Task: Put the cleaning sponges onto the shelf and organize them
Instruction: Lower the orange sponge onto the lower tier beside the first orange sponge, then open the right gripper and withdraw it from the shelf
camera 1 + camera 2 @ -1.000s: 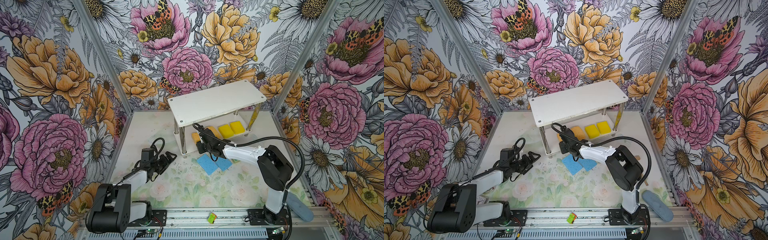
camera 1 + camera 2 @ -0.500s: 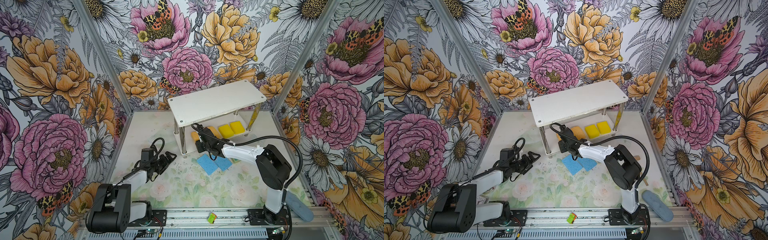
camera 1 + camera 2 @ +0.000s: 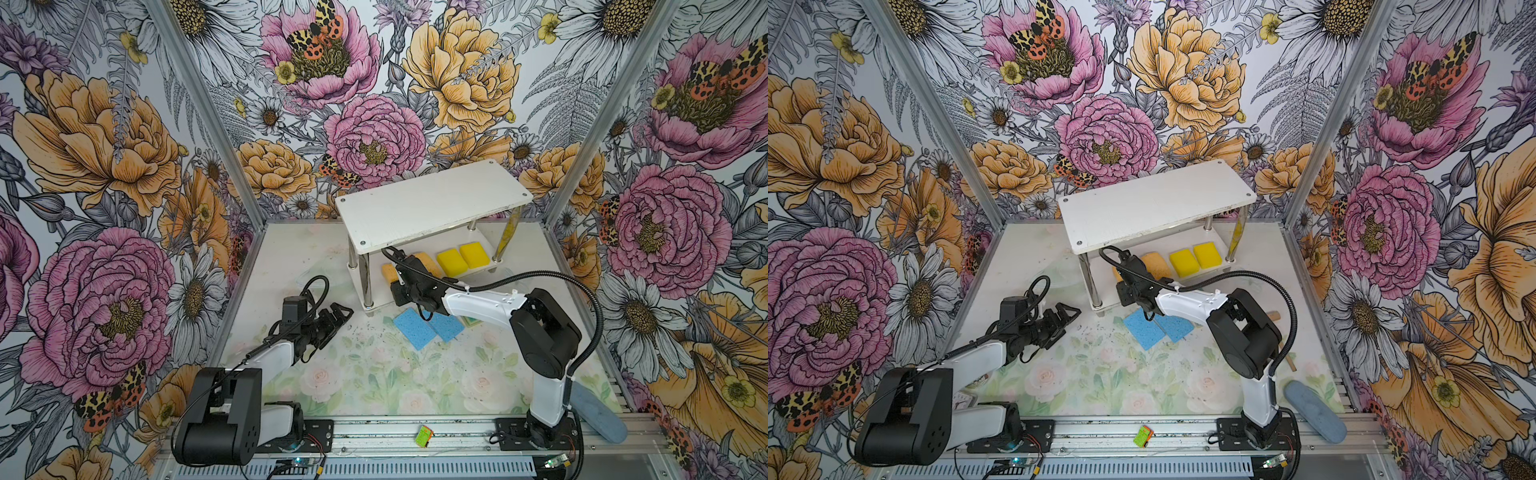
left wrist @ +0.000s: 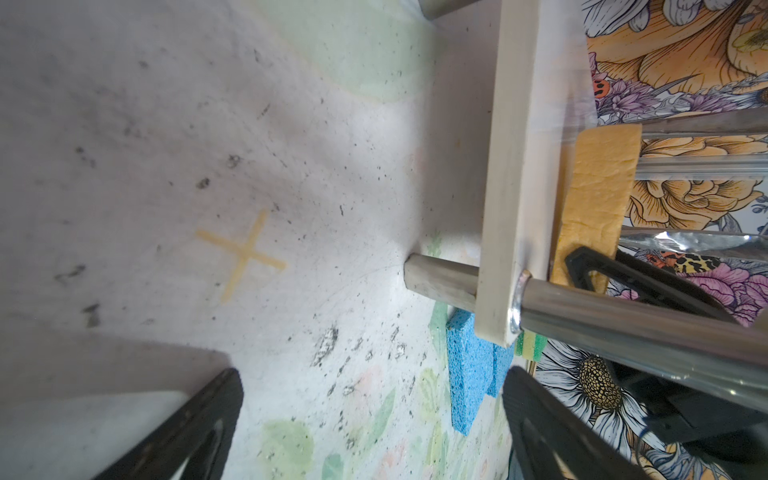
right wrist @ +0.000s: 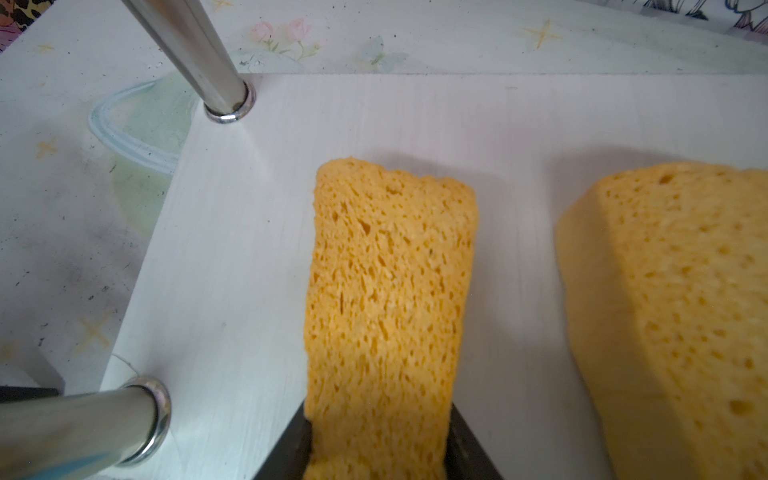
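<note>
Bench [image 3: 374,386] with a pale floral mat, seen from above, boxed in by flowered wallpaper. A white two-tier shelf [image 3: 432,203] on chrome legs is standing at the back, near the middle. The right arm [image 3: 482,301] is stretching from the front right, under the top board, to the left end of the lower board [image 5: 415,116]. The right jaws are gripping an orange sponge [image 5: 386,291] by its near end, one jaw pressing each long side. The sponge is pointing across the lower board near the two left legs, and I cannot tell whether it is touching the board. A second orange sponge [image 5: 685,299] is lying on the same board just beside it, not touching it. Two yellow sponges [image 3: 453,261] are lying side by side further along that board, toward its right end. Two blue sponges [image 3: 413,330] are lying flat on the bench just in front of the shelf, edges touching, partly under the right arm. A green-topped sponge [image 4: 530,345] is peeking out behind them in the left wrist view, mostly hidden by the shelf corner. The left arm [image 3: 274,353] is resting low on the left. The left jaws are standing open and holding nothing, pointing toward the shelf's front left leg but apart from it. A mallet [image 3: 1274,316] is lying on the bench behind the right arm.
</note>
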Action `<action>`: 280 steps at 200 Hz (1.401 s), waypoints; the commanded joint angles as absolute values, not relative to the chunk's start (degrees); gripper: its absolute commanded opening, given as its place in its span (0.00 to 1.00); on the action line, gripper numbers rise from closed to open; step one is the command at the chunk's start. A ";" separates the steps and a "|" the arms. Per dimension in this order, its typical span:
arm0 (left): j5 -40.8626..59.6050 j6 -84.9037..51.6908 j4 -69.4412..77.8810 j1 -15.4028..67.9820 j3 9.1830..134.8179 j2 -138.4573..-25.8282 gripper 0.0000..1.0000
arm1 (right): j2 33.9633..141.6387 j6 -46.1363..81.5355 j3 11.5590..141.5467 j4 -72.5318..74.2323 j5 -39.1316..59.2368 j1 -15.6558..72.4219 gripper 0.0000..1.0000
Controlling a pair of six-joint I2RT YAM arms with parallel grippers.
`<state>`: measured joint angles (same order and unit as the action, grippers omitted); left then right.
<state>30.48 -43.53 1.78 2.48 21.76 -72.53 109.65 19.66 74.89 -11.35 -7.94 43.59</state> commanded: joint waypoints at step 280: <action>31.33 -42.59 1.37 1.93 21.71 -71.48 0.99 | 101.27 14.54 73.34 -12.21 -9.28 43.85 0.70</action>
